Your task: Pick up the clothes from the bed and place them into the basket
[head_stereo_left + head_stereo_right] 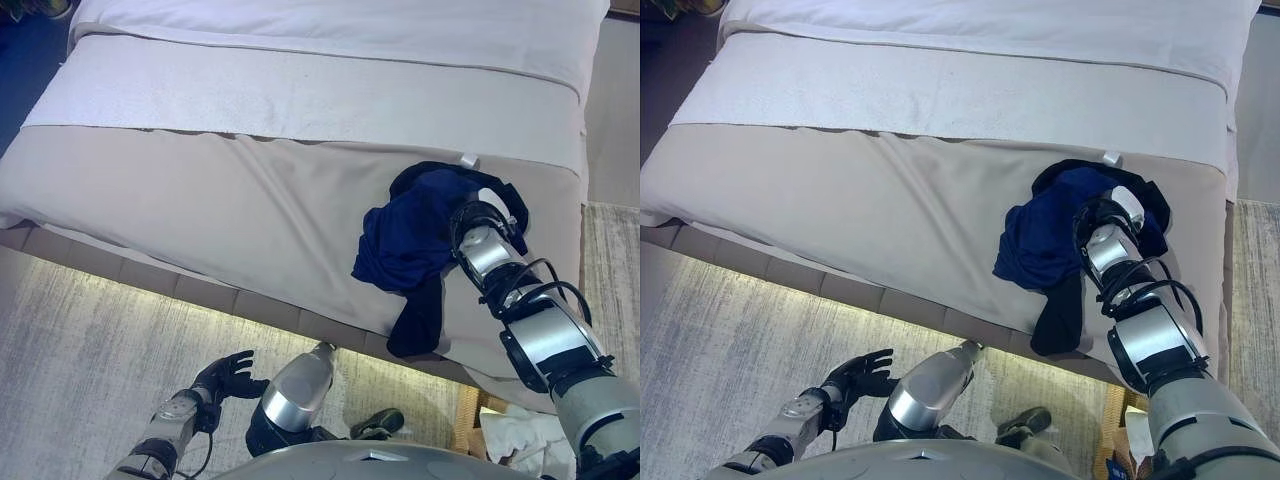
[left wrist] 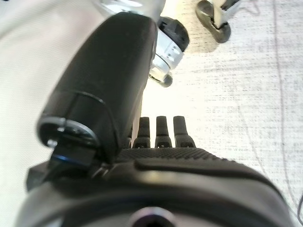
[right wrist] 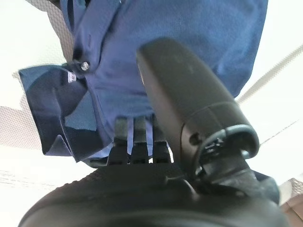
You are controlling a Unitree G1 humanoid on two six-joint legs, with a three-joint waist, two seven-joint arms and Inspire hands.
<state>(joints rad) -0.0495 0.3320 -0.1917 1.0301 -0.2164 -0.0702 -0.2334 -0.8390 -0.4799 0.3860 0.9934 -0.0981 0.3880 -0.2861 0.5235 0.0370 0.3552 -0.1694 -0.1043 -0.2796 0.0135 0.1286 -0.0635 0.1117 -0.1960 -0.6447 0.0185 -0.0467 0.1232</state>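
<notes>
A navy blue garment [image 1: 415, 240] lies crumpled on the bed [image 1: 250, 200], close to its near edge toward the right corner, with a dark part draping over that edge. The right hand [image 1: 1110, 215] is on top of the heap; in its wrist view the fingers [image 3: 135, 135] run into the blue cloth with the thumb above, but they have not yet closed on the fabric. The left hand [image 1: 228, 376] hangs idle and relaxed below the bed's edge. To grasp well, the fingers should likely gather several folds at the thick middle, not one loose flap, then lift straight up. A wicker basket [image 1: 470, 412] shows partly below the bed's right corner.
</notes>
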